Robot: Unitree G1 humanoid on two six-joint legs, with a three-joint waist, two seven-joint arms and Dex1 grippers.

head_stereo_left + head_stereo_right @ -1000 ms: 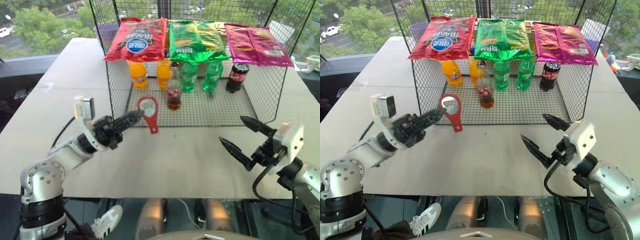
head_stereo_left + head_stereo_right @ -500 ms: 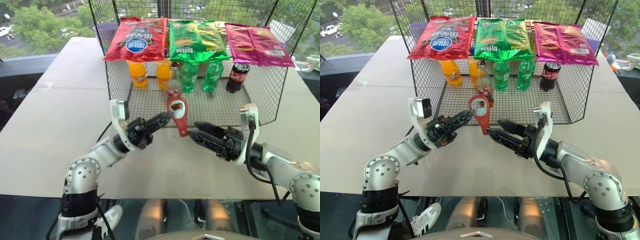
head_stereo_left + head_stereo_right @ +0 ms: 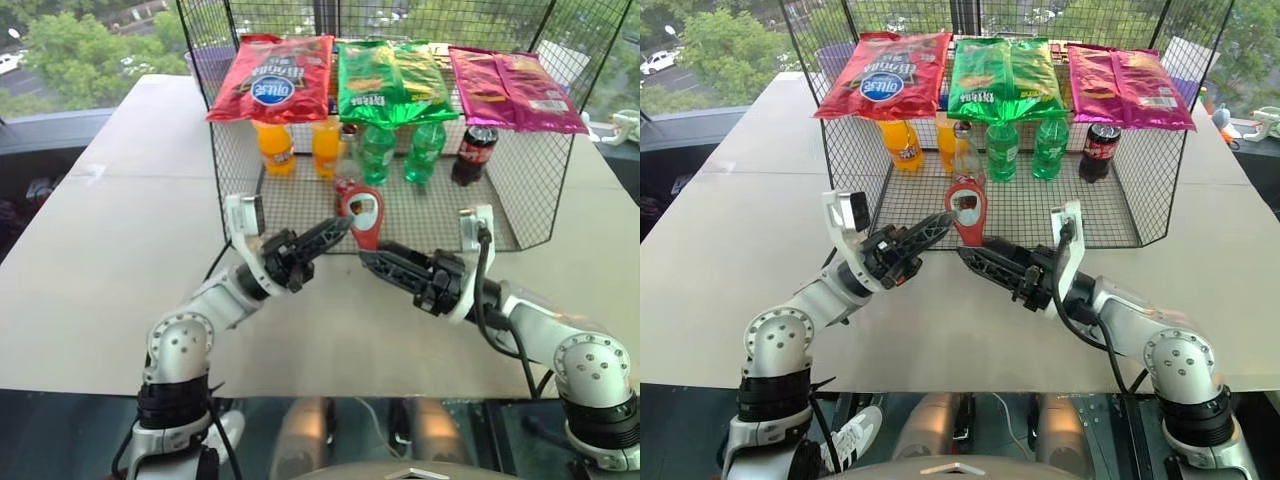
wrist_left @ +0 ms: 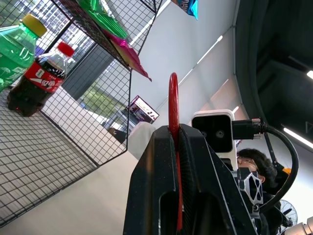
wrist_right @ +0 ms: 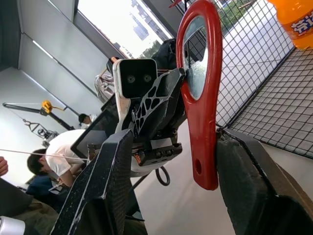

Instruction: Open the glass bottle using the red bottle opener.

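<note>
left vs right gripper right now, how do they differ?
The left gripper has its fingers shut flat on the red bottle opener, at its rounded head. The right gripper has its fingers spread, straddling the opener's narrow handle without clamping it. Both meet at the opener, in front of the wire rack.

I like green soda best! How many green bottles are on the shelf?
2. One green bottle stands beside the other green bottle, in the wire shelf under the green chip bag. More could hide behind.
</note>
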